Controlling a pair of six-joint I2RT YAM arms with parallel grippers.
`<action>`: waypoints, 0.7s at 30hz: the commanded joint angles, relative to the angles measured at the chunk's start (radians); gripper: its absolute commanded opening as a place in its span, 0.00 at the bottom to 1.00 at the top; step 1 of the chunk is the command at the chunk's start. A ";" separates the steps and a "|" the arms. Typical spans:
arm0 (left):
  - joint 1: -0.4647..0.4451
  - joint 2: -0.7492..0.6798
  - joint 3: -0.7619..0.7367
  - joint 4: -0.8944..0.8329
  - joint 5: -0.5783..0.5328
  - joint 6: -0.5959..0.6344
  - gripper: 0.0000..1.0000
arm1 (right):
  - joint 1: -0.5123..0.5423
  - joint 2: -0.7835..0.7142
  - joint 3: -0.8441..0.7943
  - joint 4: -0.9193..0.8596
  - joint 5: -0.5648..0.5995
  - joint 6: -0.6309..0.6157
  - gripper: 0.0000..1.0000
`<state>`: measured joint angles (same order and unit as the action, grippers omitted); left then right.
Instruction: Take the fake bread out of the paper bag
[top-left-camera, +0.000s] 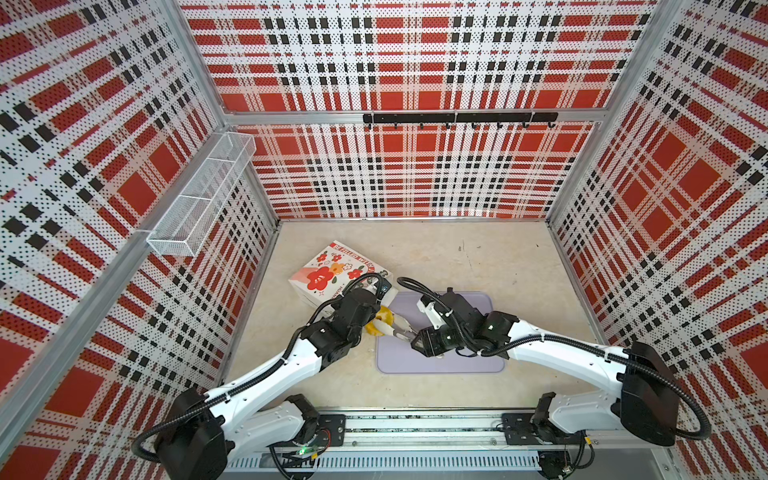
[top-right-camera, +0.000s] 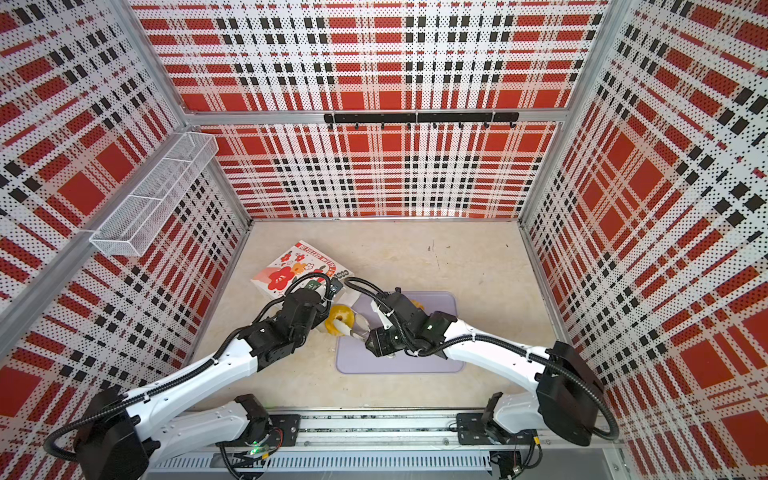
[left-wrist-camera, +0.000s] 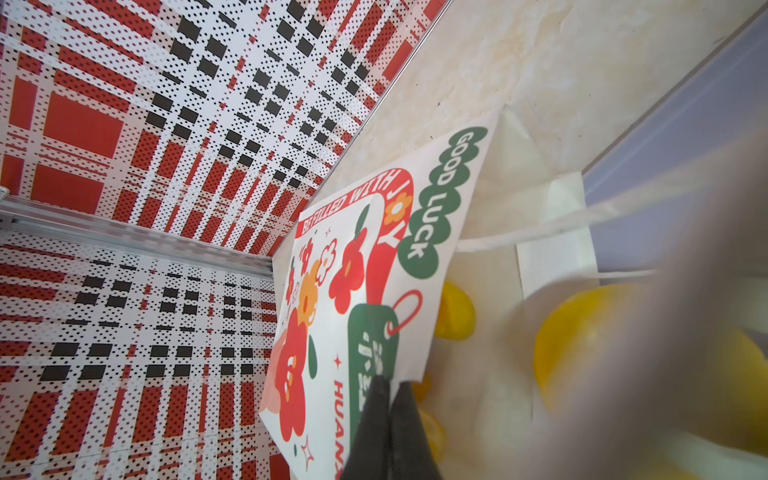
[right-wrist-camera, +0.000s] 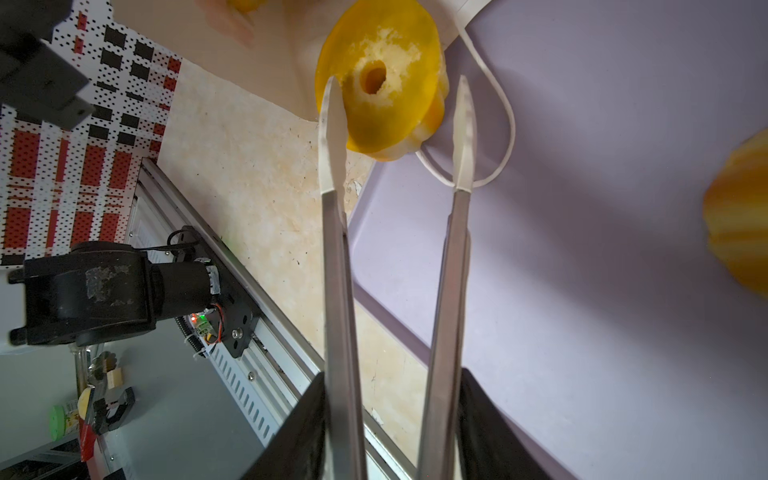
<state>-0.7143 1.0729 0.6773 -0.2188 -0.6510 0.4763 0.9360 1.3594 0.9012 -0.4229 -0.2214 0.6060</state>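
Left wrist view shows the left gripper (left-wrist-camera: 390, 388) clenched on the printed edge of the paper bag (left-wrist-camera: 357, 266). The bag lies on its side on the table (top-left-camera: 478, 257) with its mouth toward the lavender tray (top-left-camera: 440, 365). Yellow pieces of the fake bread (left-wrist-camera: 455, 311) sit inside the lifted mouth. Just right of that, in both top views, a fluted ring bun (top-right-camera: 341, 319) rests at the mouth beside the tray's left edge. The right gripper (right-wrist-camera: 390, 399) is clamped on a pair of tongs (right-wrist-camera: 336, 249), whose white tips (right-wrist-camera: 332, 124) stand on either side of the bun.

The step in hand looks like drawing this bun out onto the tray. To do it well, I judge the tongs should close squarely across the bun's fluted flanks, not its glossy face. They should then pull along the bag's opening while the left grip holds the paper up. The cord handle (right-wrist-camera: 503, 137) looped under one tip could snag.

Whether the tips press on the bun I cannot tell. The left arm (top-left-camera: 291, 361) and the paper hide how many breads are inside. A close blur covers much of the left wrist view, and another bun (right-wrist-camera: 739, 232) on the tray is cut off by the frame.
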 joint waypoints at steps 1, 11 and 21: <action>-0.008 -0.012 -0.005 0.002 0.004 -0.002 0.00 | -0.021 0.016 0.017 0.062 -0.024 0.036 0.48; -0.012 -0.015 -0.005 0.001 0.007 -0.002 0.00 | -0.045 0.062 0.004 0.152 -0.108 0.071 0.05; -0.012 -0.013 -0.004 0.001 0.011 -0.002 0.00 | -0.047 -0.139 -0.059 0.083 -0.036 0.066 0.00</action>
<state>-0.7151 1.0729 0.6773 -0.2199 -0.6510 0.4763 0.8917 1.3075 0.8543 -0.3656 -0.2848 0.6746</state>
